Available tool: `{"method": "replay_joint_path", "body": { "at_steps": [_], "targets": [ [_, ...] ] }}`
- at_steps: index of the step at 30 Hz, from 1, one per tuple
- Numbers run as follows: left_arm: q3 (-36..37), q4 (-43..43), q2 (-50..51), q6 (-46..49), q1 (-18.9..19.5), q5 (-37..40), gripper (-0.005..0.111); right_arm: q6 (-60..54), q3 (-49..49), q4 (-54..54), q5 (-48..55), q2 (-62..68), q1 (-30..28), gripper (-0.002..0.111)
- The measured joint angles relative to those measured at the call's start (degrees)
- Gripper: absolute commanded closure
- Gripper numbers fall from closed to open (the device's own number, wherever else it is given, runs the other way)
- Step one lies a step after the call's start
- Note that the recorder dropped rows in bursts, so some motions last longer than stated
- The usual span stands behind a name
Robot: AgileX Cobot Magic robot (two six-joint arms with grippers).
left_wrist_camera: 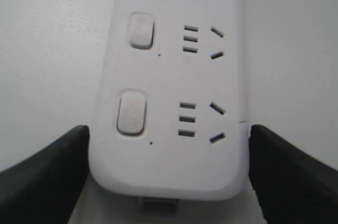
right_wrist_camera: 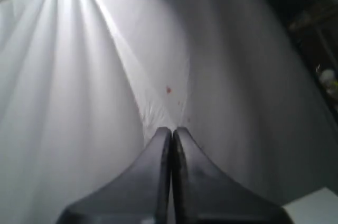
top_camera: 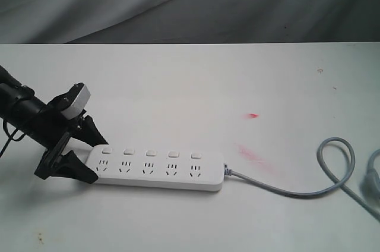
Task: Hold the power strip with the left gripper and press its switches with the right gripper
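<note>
The white power strip (top_camera: 157, 169) lies flat on the white table, with its grey cord (top_camera: 279, 188) looping off to the right. A row of white switches (top_camera: 150, 153) runs along its far side. My left gripper (top_camera: 95, 158) straddles the strip's left end. In the left wrist view its black jaws press against both long sides of the strip (left_wrist_camera: 169, 76), beside the end switch (left_wrist_camera: 131, 112). My right gripper (right_wrist_camera: 172, 131) is out of the exterior view. Its fingers are shut with nothing between them and point at a grey cloth.
Red smears (top_camera: 253, 115) mark the table right of the strip. A second grey cable end (top_camera: 373, 175) lies at the right edge. A grey cloth backdrop (top_camera: 178, 2) hangs behind the table's far edge.
</note>
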Motion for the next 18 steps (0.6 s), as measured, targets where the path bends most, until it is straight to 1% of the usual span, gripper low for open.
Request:
{"method": "replay_joint_path", "body": {
  "at_steps": [1,5,10,14,18],
  "targets": [
    [0.0,0.0,0.0,0.0,0.0,0.0,0.066,-0.4,-5.1,-2.2,5.8,5.0,0.0,0.108],
    [0.0,0.0,0.0,0.0,0.0,0.0,0.066,-3.5,-20.6,-6.9,22.0,19.7,0.0,0.108],
    [0.0,0.0,0.0,0.0,0.0,0.0,0.066,-13.9,-37.6,-8.3,39.2,35.7,0.0,0.108],
    [0.0,0.0,0.0,0.0,0.0,0.0,0.066,-24.1,-45.0,-5.8,47.3,45.9,0.0,0.108],
    [0.0,0.0,0.0,0.0,0.0,0.0,0.066,-37.2,-47.7,1.7,50.0,53.9,0.7,0.108]
  ]
}}
